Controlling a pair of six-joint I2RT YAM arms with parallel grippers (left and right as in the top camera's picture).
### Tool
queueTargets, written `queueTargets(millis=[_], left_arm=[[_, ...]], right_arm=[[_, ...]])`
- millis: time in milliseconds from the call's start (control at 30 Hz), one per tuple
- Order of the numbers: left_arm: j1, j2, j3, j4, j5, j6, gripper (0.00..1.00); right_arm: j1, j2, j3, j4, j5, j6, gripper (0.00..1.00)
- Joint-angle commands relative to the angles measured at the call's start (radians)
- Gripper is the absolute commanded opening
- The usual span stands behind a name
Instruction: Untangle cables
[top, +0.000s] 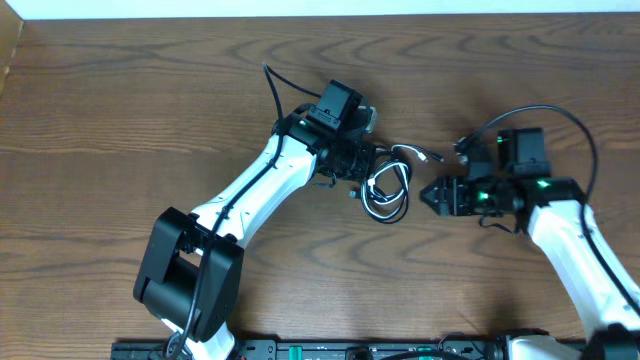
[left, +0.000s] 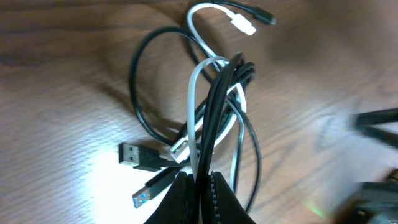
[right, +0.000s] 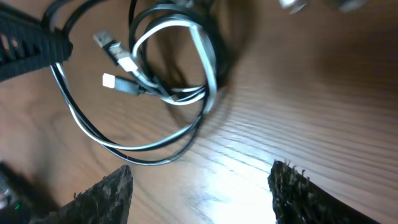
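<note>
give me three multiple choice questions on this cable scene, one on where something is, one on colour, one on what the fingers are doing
1. In the overhead view, where are the cables?
A. between the left gripper and the right gripper
B. at the far left edge of the picture
C. at the bottom edge of the picture

2. What colours are they?
A. red and blue
B. black and white
C. both yellow

3. The left gripper's fingers are:
A. wide open with nothing between them
B. out of view
C. shut on the cables

Answers:
1 A, the bundle lies in the gap between the two grippers.
2 B, the left wrist view shows a black cable looped with a white cable.
3 C, strands rise from between the closed fingers in the left wrist view.
</note>
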Motion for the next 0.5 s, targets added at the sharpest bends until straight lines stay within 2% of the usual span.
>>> queueTargets(millis=[0, 100, 167, 300, 333, 367, 433, 467], left_arm=[[-0.002, -0.031, 0.012, 0.015, 0.119, -0.011, 0.07], [-0.002, -0.069, 0.012, 0.016, 0.123, -0.011, 0.07], [-0.002, -0.094, 0.012, 0.015, 0.129, -0.011, 0.08], [-0.002, -0.208, 0.012, 0.014, 0.159, -0.011, 0.07], [-0.002, -0.223, 0.012, 0.014, 0.159, -0.011, 0.07], [-0.002, -0.259, 0.012, 0.014, 0.159, -0.011, 0.07], [-0.002, -0.299, 0.012, 0.01, 0.159, -0.011, 0.07], [-0.002, -0.308, 0.012, 0.007, 0.158, -0.011, 0.08]], right_arm=[[0.052, 0.073, 0.018, 0.03, -0.078, 0.002, 0.66], [0.094, 0.124, 0.018, 0.079, -0.077, 0.002, 0.61], [0.116, 0.149, 0.018, 0.11, -0.063, 0.017, 0.54], [0.159, 0.178, 0.018, 0.153, 0.107, 0.109, 0.46], [0.166, 0.178, 0.018, 0.159, 0.136, 0.124, 0.4], [0.174, 0.179, 0.018, 0.171, 0.168, 0.153, 0.22], [0.177, 0.179, 0.018, 0.18, 0.174, 0.177, 0.04], [0.177, 0.179, 0.018, 0.179, 0.174, 0.177, 0.01]])
